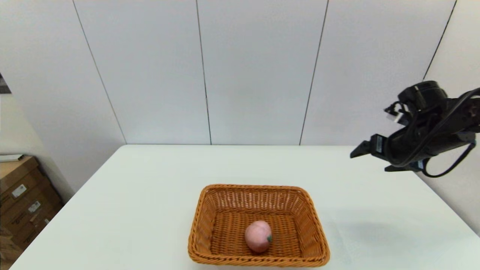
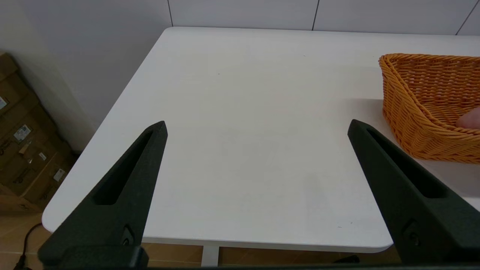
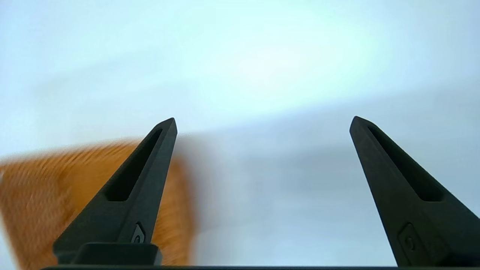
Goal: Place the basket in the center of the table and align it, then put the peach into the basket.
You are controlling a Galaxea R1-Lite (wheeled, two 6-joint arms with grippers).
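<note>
With the peach (image 1: 258, 236) lying in the basket (image 1: 258, 258) on the tabletop (image 1: 150, 187), the right gripper (image 3: 262, 120) (jaws spread, empty) should retreat high, clear of the rim, while the left gripper (image 2: 257, 123), jaws also spread, idles beside the basket.

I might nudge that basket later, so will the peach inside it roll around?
Probably a little: the peach is round and lies loose on the wicker basket's flat floor. The flared walls should keep it in. Both grippers are open and clear of it.

Brown cardboard boxes (image 1: 22, 202) with white labels stand stacked on the floor — beside a pale panelled wall (image 1: 255, 71).
</note>
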